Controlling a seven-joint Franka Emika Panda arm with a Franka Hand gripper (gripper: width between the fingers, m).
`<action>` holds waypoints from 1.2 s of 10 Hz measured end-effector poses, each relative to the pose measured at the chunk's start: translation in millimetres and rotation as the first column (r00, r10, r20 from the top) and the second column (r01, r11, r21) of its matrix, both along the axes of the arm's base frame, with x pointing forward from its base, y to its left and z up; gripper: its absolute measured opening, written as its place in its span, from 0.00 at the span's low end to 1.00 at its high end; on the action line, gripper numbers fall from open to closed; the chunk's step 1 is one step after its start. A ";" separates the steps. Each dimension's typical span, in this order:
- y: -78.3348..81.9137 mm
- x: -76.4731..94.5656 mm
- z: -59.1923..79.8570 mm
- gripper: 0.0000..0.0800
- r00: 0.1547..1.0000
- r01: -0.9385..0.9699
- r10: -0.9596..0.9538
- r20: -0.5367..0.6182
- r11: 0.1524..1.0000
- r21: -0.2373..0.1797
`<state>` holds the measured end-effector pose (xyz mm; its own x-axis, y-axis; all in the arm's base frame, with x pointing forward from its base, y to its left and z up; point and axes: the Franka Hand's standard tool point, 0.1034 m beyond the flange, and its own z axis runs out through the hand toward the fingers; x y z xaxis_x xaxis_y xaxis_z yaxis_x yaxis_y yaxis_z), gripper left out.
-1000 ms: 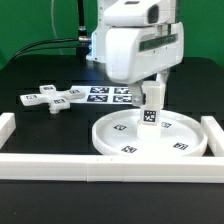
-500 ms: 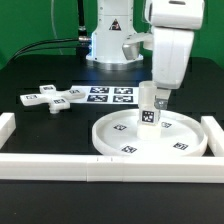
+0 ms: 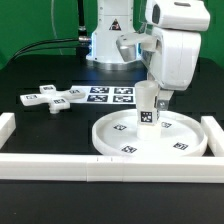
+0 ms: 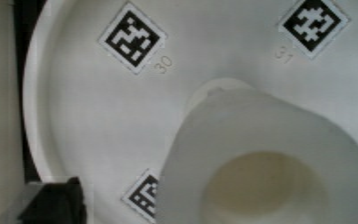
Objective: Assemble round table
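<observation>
Swung aside towards the exterior view's right, the arm had brought its hand down around the leg, which stood upright mid-disc; seating it looked the step in hand. One finger stood clear, so the hand seemed open, holding nothing. Table was matt black, white-barred, with a green backdrop.
</observation>
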<state>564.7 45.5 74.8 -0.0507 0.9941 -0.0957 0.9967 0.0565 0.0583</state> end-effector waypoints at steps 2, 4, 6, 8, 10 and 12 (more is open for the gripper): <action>-0.3 -4.6 -3.2 0.81 1.000 0.000 0.000 -0.009 1.000 -0.001; -0.7 -7.6 -4.5 0.81 1.000 0.000 0.000 -0.014 1.000 -0.001; -2.2 -7.8 -5.6 0.81 1.000 0.003 -0.003 -0.016 1.000 -0.001; -2.7 -8.0 -6.7 0.51 1.000 0.004 -0.004 -0.018 1.000 -0.002; -2.9 -8.2 -7.3 0.51 1.000 0.004 -0.004 -0.019 1.000 -0.002; -3.1 -8.5 -7.9 0.51 1.000 0.017 -0.017 -0.019 1.000 -0.001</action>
<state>556.2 42.4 66.9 -0.0355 0.9947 -0.0961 0.9984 0.0394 0.0398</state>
